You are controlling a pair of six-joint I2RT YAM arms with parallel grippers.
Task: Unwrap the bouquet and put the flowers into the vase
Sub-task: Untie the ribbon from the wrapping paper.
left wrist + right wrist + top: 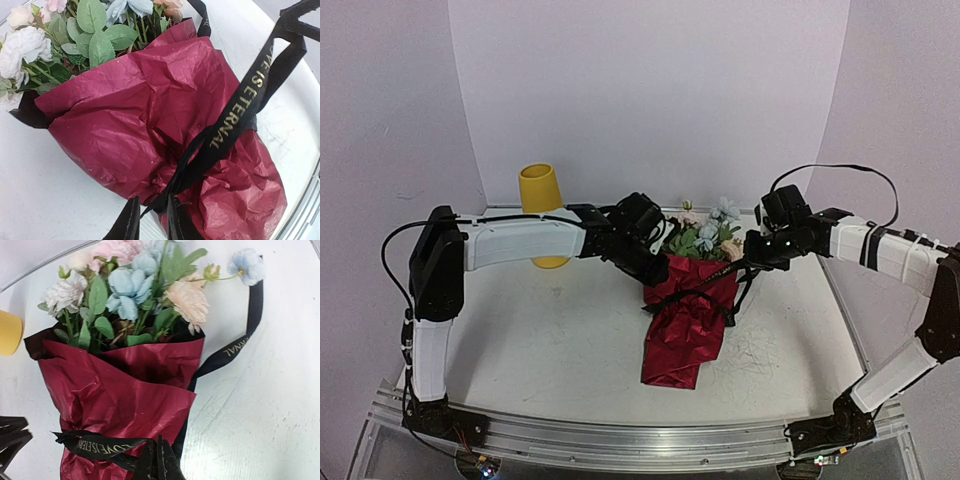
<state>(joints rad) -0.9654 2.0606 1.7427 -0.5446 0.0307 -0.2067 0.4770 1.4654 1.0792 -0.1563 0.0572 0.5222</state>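
Across the black ribbon (240, 115) gold capitals spell LOVE IS ETERNAL (the left wrist view cuts off the first letters; the right wrist view shows the start on one band and the end on a loose tail at right). Seen from above, the left arm (520, 240) reaches level from the left of the frame toward the centre. The right arm (890, 250) comes in from the right, and their ends sit on either side of the bouquet's upper part. The bouquet (685, 320) lies on the tabletop (560, 340) at centre, with the dark red paper (150, 125) wrapped round it and the flowers (130, 290) pointing toward the back wall. The left fingers (129, 225) sit at the bottom edge of their view, slightly apart. A ribbon strand runs down into the narrow gap between them, and the paper lies just beyond. The right fingers (167, 467) are pressed together on a length of ribbon pulled up and off to the right of the wrap. The vase (542, 195), yellow, stands upright at upper left behind the left arm, well apart from the bouquet.
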